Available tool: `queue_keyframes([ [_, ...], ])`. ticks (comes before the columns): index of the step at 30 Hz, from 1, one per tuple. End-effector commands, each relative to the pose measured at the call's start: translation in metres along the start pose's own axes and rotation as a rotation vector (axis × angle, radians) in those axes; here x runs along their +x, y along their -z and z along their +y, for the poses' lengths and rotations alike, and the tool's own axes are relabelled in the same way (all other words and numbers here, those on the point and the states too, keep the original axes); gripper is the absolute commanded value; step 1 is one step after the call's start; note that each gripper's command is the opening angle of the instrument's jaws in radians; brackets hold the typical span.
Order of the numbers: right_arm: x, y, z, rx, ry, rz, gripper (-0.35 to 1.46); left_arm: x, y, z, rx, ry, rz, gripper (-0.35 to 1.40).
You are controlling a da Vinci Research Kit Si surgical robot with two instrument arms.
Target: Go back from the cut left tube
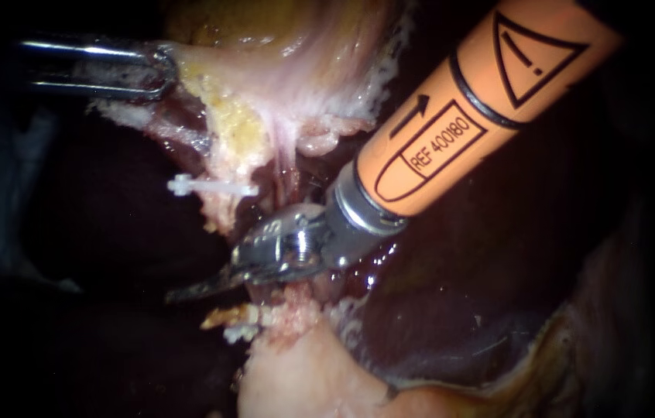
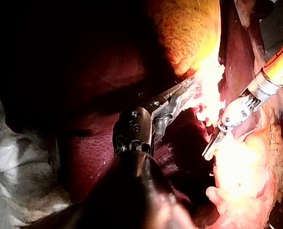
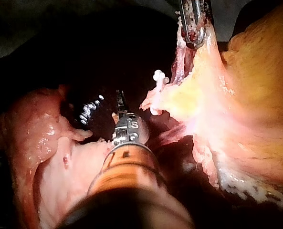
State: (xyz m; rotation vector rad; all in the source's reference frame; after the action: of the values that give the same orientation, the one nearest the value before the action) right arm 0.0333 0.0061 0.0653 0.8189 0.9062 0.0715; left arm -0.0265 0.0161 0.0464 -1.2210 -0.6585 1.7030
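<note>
Orange-shafted right instrument (image 1: 188, 292), curved jaws closed and empty, lies between the stumps of the cut pink tube (image 1: 223, 210); silver left instrument (image 1: 159, 71), jaws clamped on pale yellow tissue (image 1: 227, 116). The small white clip (image 1: 207, 186) could be snagged by a skewed withdrawal.

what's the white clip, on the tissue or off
On: the white clip lies clamped across the hanging pale tissue, one end jutting past its edge.

Metal, plastic and wet flesh.
On the right instrument (image 1: 204, 288), polished metal jaws with a matt orange sleeve (image 1: 482, 108) behind them; left instrument (image 1: 159, 72) glossy metal, pale tissue (image 1: 289, 101) in its jaws wet and ragged; white clip (image 1: 211, 186) smooth plastic; liver (image 2: 91, 152) dark, glossy.
</note>
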Motion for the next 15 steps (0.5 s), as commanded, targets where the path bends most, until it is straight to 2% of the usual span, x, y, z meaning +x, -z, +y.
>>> queue_keyframes([
  [1,-0.0001,-0.0001,0.0,0.002,0.0,-0.001,-0.35,0.0,0.0,0.0,0.0,0.0,0.0,-0.35],
  [2,-0.0001,-0.0001,0.0,0.004,0.001,0.007,-0.35,0.0,0.0,0.0,-0.001,0.0,0.0,-0.35],
  [3,-0.0001,-0.0001,-0.0001,0.006,0.003,0.019,0.02,0.0,0.0,0.0,-0.001,0.0,0.0,-0.35],
  [5,-0.0001,0.0,-0.0002,-0.009,0.005,0.033,0.61,0.0,0.0,0.0,-0.001,0.0,0.0,-0.35],
  [7,-0.0002,0.0,-0.0003,-0.032,0.007,0.06,1.06,0.0,0.0001,0.0,-0.001,0.0,0.0,-0.35],
  [10,-0.0004,0.0003,-0.0005,-0.059,0.003,0.094,1.26,0.0,0.0001,-0.0001,-0.001,0.0,0.0,-0.35],
  [15,-0.0008,0.0008,-0.0009,-0.074,0.003,0.1,1.31,0.0,0.0001,-0.0002,-0.001,0.0,-0.001,-0.35],
])
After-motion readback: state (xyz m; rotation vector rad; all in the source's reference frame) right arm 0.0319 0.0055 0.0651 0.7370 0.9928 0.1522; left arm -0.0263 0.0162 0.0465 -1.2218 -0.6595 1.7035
